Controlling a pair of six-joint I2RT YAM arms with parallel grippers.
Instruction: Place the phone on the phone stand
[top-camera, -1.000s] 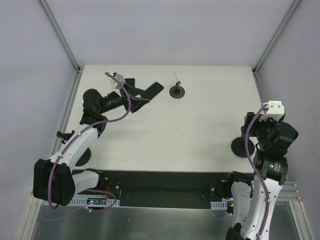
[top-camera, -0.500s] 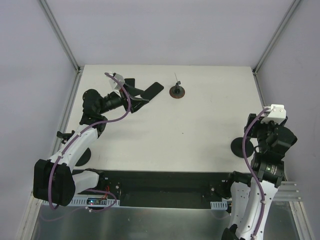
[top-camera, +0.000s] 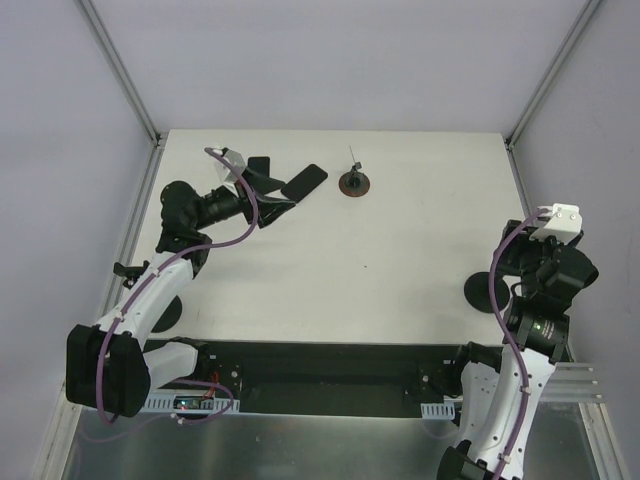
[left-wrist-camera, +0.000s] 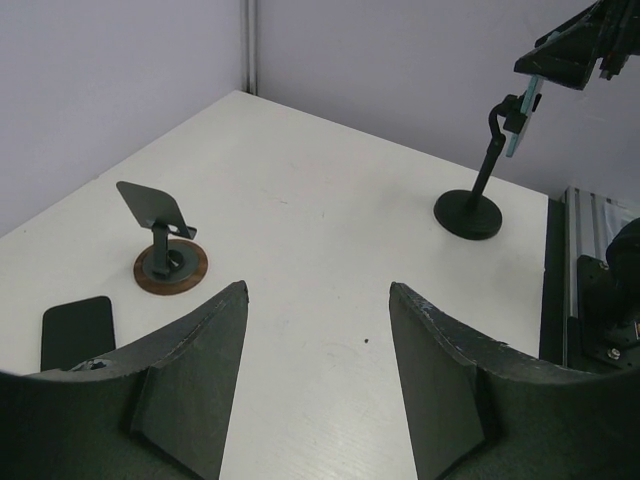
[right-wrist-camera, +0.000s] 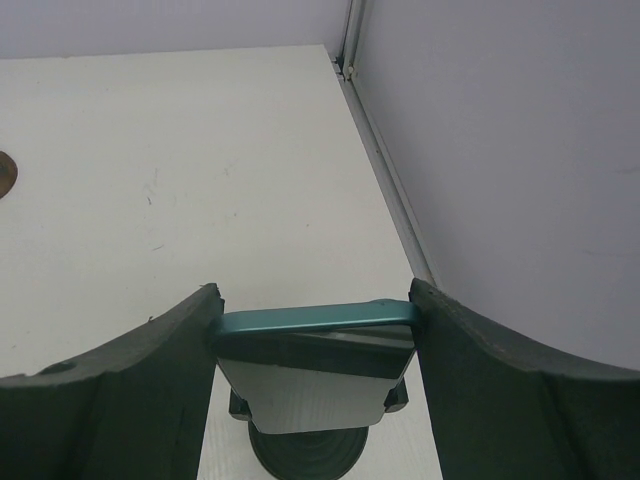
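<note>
A teal phone stands upright in the cradle of a black phone stand with a round base at the table's right edge. My right gripper is shut on the phone's top end, one finger against each side edge. The stand's base shows in the top view and the phone in the left wrist view. My left gripper is open and empty, held above the table at the far left.
A black phone lies flat at the far left, just beyond my left gripper. A small stand on a brown round base stands to its right. The table's right rail runs close beside the black stand.
My right wrist has shifted slightly to the right while gripping the teal phone. The stand base has not moved. My left gripper has edged slightly left.
</note>
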